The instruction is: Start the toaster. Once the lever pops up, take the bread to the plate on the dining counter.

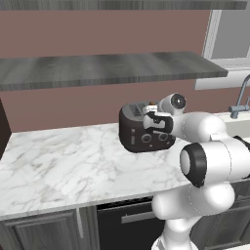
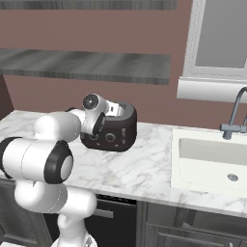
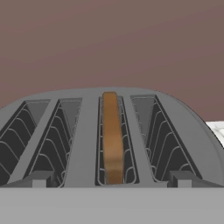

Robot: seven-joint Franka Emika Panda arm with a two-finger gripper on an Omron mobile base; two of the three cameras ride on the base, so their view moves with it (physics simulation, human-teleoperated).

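Running along a brownish-pink wall, the white marble-veined worktop (image 1: 58, 166) carries the toaster (image 1: 139, 134) near its far edge, with a grey shelf (image 1: 97, 68) above, a pale sink (image 2: 212, 159) and grey faucet (image 2: 234, 116) to the right under a window (image 2: 222, 38), and dark cabinet fronts below. The pincer (image 1: 150, 108) hovers over the toaster's top, spread wide, holding and touching nothing that can be seen. Boxy, dark and round-cornered, the toaster has two round knobs on its long face and four wire-lined slots; the bread (image 3: 112, 138), a thin brown slice seen edge-on, stands in the third slot from the left in the hand view.
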